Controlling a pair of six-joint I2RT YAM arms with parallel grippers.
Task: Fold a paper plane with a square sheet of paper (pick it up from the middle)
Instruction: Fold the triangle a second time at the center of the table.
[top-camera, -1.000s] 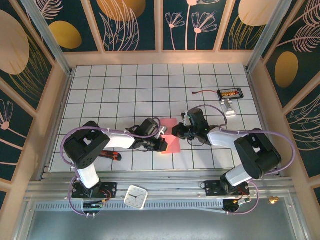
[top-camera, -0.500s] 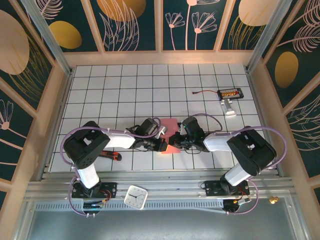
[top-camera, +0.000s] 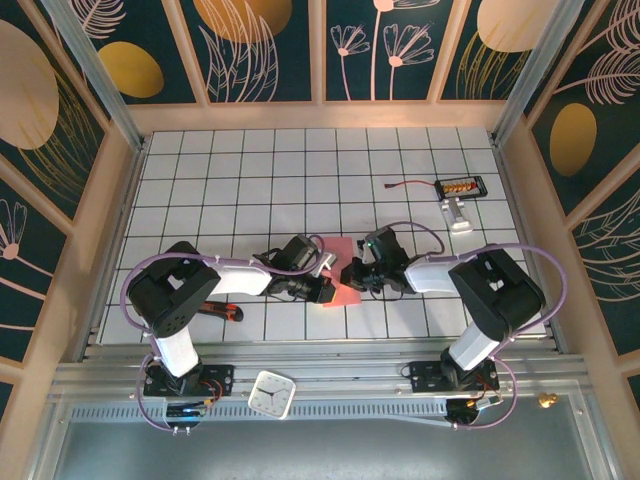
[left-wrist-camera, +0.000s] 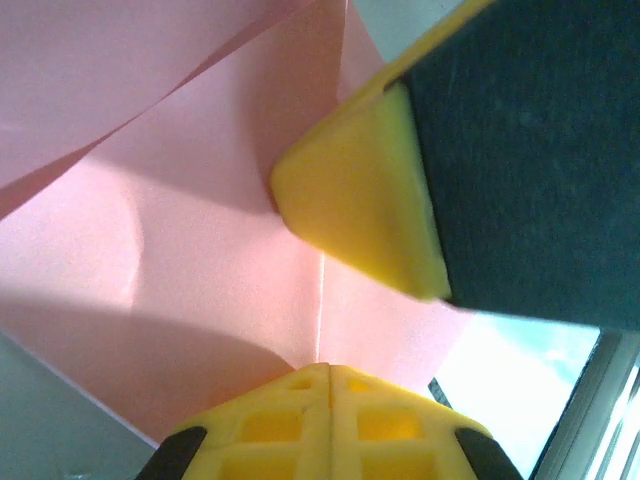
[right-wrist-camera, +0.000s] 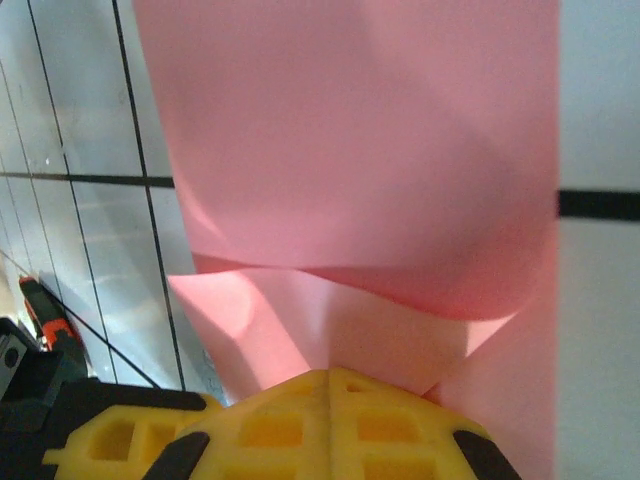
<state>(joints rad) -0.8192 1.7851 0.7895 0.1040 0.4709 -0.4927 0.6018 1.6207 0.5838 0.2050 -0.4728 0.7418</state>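
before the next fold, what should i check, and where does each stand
1. Left gripper shut on paper: ok.
2. Right gripper shut on paper: ok.
3. Paper lying flat: not ok, it bulges up ahead of the right gripper.
4. Edges lined up: cannot tell.
5. Tool away from paper: ok.
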